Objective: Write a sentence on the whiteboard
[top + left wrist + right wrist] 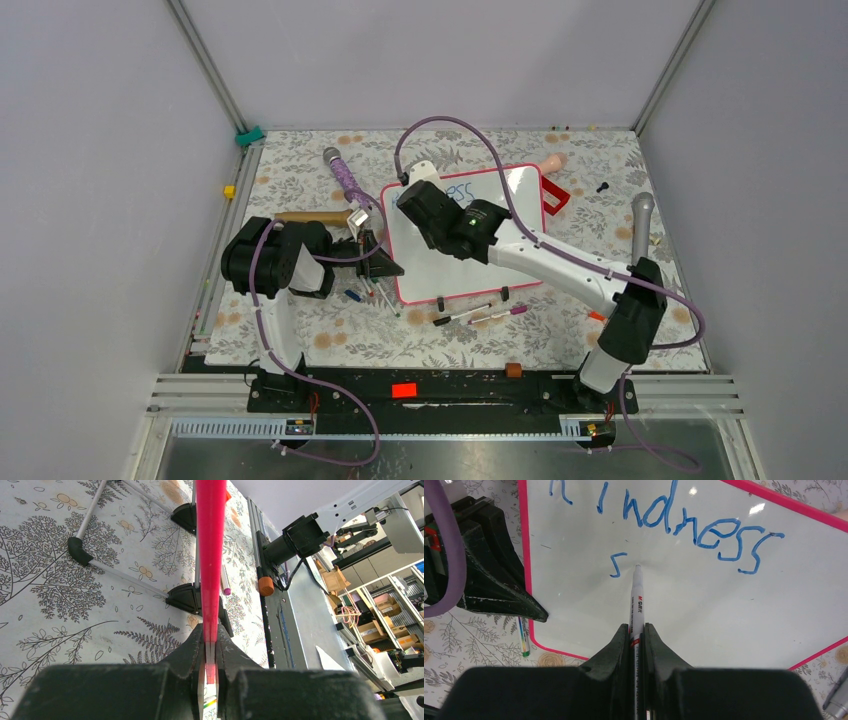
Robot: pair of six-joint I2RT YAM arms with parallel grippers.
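Note:
The whiteboard lies mid-table, glossy white with a pink-red rim. Blue writing on it reads "kindness", with a small "s" below. My right gripper is shut on a white marker. The marker's tip touches the board just right of that "s". From above, the right gripper hangs over the board's left part. My left gripper is shut on the board's pink rim at its left edge, also seen from above.
Loose pens lie by the board's near edge, and two more pens by the left gripper. A purple-handled tool and a wooden stick lie left of the board. A red object and a grey-headed tool lie to the right.

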